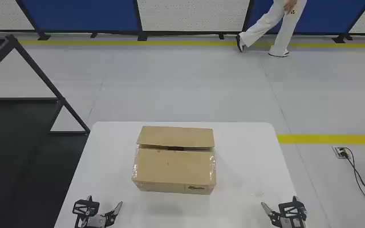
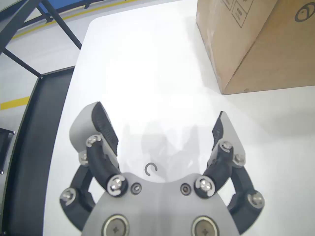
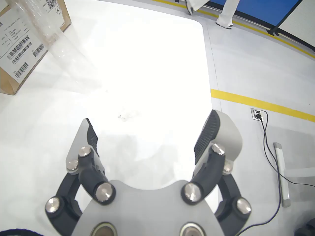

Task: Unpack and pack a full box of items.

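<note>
Left gripper (image 2: 160,109) (image 1: 102,206): jaws spread wide, nothing between the ribbed pads (image 2: 105,128). It hangs over the white table (image 2: 147,62) at the near edge. A small C-shaped ring (image 2: 150,169) shows between the finger bases, close to the palm. Can't tell if it lies on the tabletop.

Right gripper (image 3: 150,116) (image 1: 283,211): jaws also apart, empty, over the near edge at the opposite corner. A faint smudge (image 3: 125,117) marks the table just ahead of its fingertips.

Cardboard box (image 1: 174,165) sits on the table ahead of both grippers, roughly midway between them, well apart from each. From the left gripper it is ahead and toward the right gripper (image 2: 258,37). From the right gripper it is ahead and toward the left gripper (image 3: 24,50). Its top flaps are down, with a dark slit (image 1: 174,149) where they meet. The side facing the right gripper carries white barcode labels (image 3: 14,40). A strip of clear tape (image 3: 56,47) hangs off that side, down toward the tabletop.

Outboard of the left gripper, past the table edge: a dark metal rack (image 2: 37,124) (image 1: 34,85).
Outboard of the right gripper, on the floor: a socket (image 3: 257,115) with a black cable (image 3: 270,153), and a yellow floor line (image 3: 260,104).
</note>
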